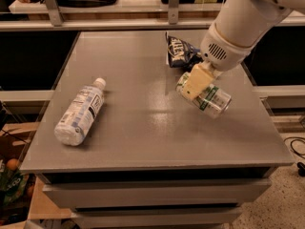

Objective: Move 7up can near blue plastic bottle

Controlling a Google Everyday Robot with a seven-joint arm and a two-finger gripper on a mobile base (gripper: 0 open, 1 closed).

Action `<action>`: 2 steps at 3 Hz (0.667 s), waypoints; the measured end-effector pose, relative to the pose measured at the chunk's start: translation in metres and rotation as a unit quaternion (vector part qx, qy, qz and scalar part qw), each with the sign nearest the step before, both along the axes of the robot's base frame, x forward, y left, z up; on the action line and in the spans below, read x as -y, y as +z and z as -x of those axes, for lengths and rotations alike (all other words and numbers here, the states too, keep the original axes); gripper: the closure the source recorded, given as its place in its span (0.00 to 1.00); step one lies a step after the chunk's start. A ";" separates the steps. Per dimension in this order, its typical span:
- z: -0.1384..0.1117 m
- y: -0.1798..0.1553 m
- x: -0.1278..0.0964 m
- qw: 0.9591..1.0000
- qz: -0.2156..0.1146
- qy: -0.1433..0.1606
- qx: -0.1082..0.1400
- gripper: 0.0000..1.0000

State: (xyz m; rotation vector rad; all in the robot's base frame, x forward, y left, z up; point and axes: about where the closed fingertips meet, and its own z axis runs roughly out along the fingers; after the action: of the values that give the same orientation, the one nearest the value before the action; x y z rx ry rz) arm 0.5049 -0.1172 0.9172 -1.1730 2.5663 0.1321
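At the left of the frame the blue plastic bottle (80, 112) lay on its side on the grey table (143, 132), with its white cap pointing toward the upper right and its label facing up. Lying flat like that, it offered a long flank beside which something could be set down. A wide stretch of tabletop separated it from the other objects, so the destination was well apart from the action on the right. Right of centre, near the far edge, the dark blue snack bag (180, 51) sat crumpled just behind the wrist and seemed to play no part in the job. Just below it, the gripper (193, 86) hung from the white arm (243, 27) that reached in from the upper right corner. Its beige fingers (196, 78) were closed across the body of the 7up can (214, 100), clamping it around the middle. The can was held tilted, its far end dipping toward the lower right, and it appeared to be clear of the tabletop, which would let it cross without dragging. By that reading the grasp was made and the carry toward the bottle remained.
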 end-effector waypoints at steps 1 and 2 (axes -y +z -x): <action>0.000 0.000 0.000 1.000 0.000 0.000 0.000 1.00; 0.000 0.000 -0.029 0.999 0.031 0.042 0.013 1.00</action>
State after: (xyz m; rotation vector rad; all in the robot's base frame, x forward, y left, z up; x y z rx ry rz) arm 0.5046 -0.0878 0.9170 -1.2984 2.5163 0.0553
